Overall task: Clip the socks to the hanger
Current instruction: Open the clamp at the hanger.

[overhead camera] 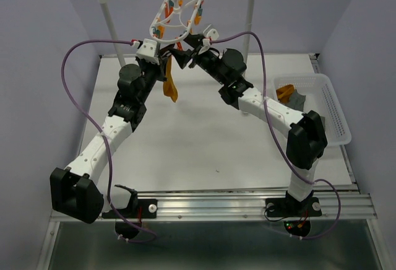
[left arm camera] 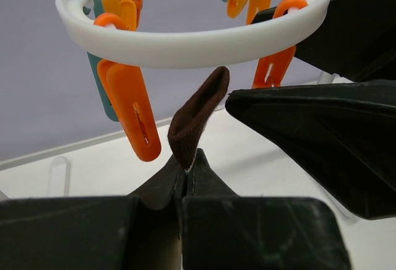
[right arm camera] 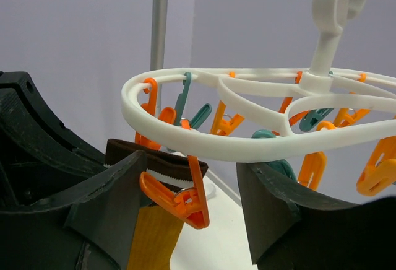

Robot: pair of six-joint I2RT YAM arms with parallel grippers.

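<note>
**Sock cuff presented below the hanger clip**
The left fingers (left arm camera: 162,186), pressed together, pinch the dark cuff of a mustard sock (overhead camera: 169,87). It is light, limp fabric, best held at the cuff. It hangs above the worktop (overhead camera: 204,140), just below the hanger (right arm camera: 185,143). The right fingers (right arm camera: 278,202) stand spread around an orange clip (right arm camera: 176,199).

No lettering, label, brand mark, number or sign is readable in any view, whether on the hanger (overhead camera: 176,11), its clips (left arm camera: 133,112) or the robot arms (overhead camera: 117,127).
</note>
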